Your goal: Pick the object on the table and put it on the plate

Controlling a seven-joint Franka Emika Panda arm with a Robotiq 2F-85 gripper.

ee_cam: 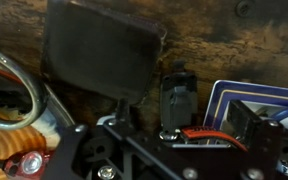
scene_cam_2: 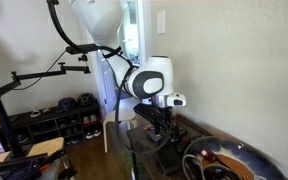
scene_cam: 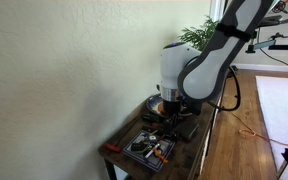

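Dark object [ee_cam: 176, 97] apparently just beyond gripper [ee_cam: 152, 150] fingers [ee_cam: 84, 152].

Wall [scene_cam: 64, 80] flanks the narrow table [scene_cam: 192, 140]; plate [ee_cam: 29, 92] and tray [scene_cam: 149, 148] crowd it.

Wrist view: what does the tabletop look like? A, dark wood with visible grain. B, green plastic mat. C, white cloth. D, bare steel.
A: the table is dark brown with worn wood grain running across it.
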